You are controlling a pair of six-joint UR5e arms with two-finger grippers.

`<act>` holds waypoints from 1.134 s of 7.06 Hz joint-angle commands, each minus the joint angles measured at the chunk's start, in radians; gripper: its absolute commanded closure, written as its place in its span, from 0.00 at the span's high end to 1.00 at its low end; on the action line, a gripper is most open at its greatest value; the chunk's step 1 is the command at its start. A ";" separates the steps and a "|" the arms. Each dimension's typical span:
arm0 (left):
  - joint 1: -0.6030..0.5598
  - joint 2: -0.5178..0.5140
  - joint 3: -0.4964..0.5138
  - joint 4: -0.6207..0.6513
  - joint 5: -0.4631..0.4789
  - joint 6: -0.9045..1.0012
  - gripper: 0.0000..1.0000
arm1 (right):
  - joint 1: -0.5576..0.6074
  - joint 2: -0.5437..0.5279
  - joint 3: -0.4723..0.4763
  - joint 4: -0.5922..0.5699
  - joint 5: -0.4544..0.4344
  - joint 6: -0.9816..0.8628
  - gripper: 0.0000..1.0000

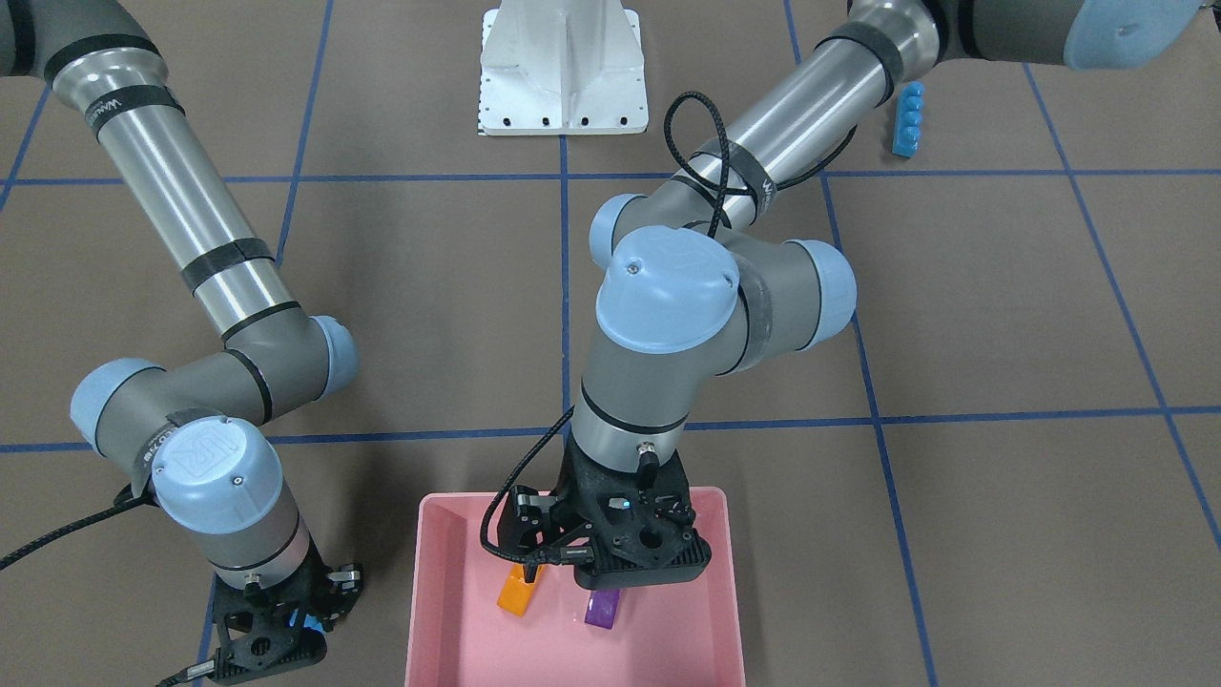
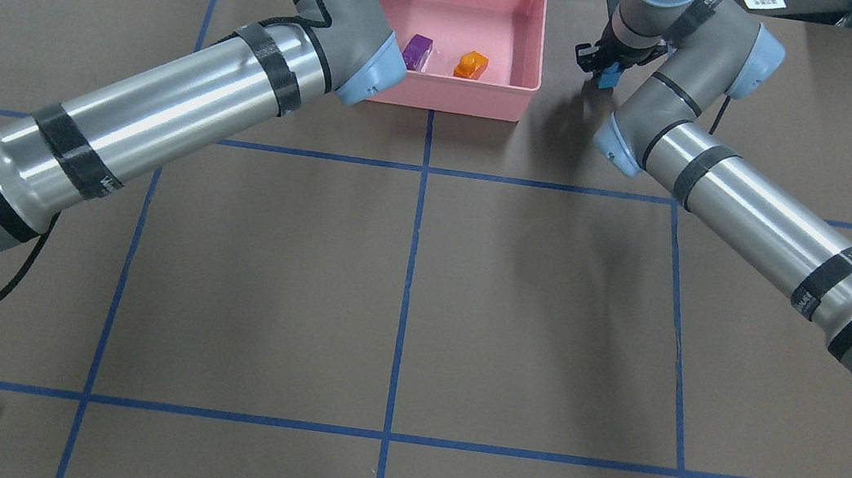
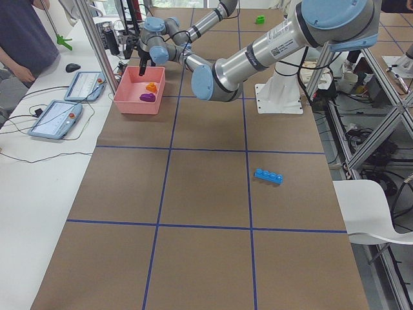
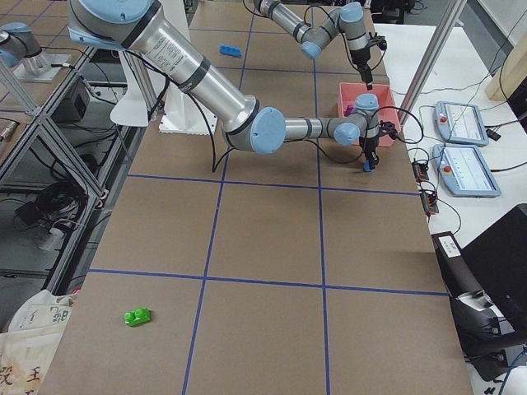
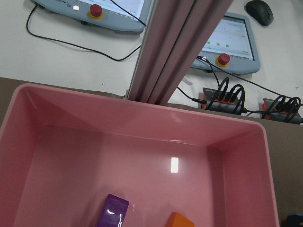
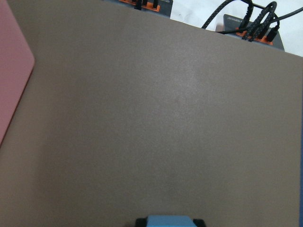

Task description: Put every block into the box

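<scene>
Right wrist-mounted view: right gripper [image 6: 168,223] clamped on small light-blue studded plastic brick [image 1: 311,624] at bottom edge, bare table below. Shallow pink plastic tray [image 1: 448,611] just beside, not under, so release now would land the brick outside. Left gripper [image 1: 572,565] hangs over tray, nothing visibly held, wide open. Risk: wrists clash, or brick clips rim. Orange brick [image 1: 518,592], purple brick [image 1: 601,609] inside. Long blue four-stud brick [image 1: 908,119] upper right, green brick [image 4: 137,316] upper left, both well apart.
</scene>
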 commanded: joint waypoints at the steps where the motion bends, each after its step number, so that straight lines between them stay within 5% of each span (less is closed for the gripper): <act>1: -0.077 0.042 -0.166 0.237 -0.152 0.092 1.00 | 0.045 -0.011 0.096 -0.091 0.099 -0.011 0.00; 3: -0.117 0.190 -0.423 0.537 -0.194 0.390 1.00 | 0.096 -0.043 0.255 -0.221 0.180 -0.011 0.00; 4: -0.131 0.376 -0.593 0.546 -0.194 0.461 1.00 | 0.119 -0.033 0.298 -0.265 0.232 -0.002 0.00; 6: -0.143 0.645 -0.816 0.551 -0.194 0.600 1.00 | 0.109 0.042 0.297 -0.271 0.253 0.131 0.00; 8: -0.154 0.903 -1.047 0.549 -0.193 0.648 1.00 | 0.064 0.177 0.158 -0.248 0.204 0.156 0.00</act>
